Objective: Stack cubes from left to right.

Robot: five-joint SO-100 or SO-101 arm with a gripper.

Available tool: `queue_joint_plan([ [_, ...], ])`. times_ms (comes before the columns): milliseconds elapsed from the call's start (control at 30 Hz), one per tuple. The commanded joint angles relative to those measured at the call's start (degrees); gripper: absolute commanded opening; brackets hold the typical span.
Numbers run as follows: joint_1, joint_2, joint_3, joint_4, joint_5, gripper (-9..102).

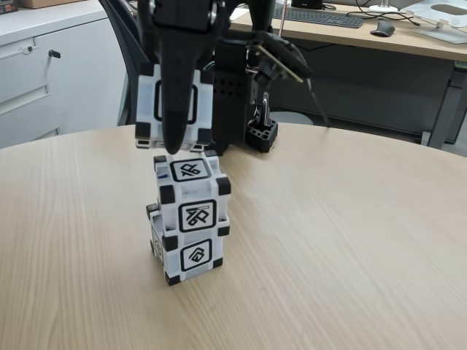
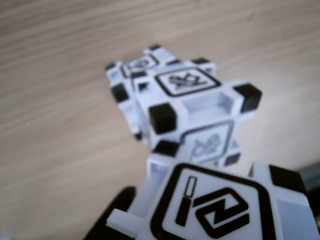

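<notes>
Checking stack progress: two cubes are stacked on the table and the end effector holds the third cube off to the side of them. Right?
Not quite. In the fixed view the end effector holds the third cube directly above the two stacked cubes, not off to the side.

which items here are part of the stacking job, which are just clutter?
Job:
- held cube in the claw, above the stack
- upper stacked cube
- bottom cube on the table

Clutter:
- black holder at the table's far edge
- keyboard and mouse on the rear desk
- white cabinet at left
</notes>
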Motion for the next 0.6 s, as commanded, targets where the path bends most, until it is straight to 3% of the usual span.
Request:
queue_joint_plan([
  [0,-0.35,-0.35,-1.14,0.18,0.79,0],
  [300,-0.35,-0.26,-0.62,0.18,-2.20,3],
  [433,-0.35,-0.26,-0.26,0.09,-3.25,18],
  [567,-0.35,-0.26,-0.18,0.09,-4.13,25],
])
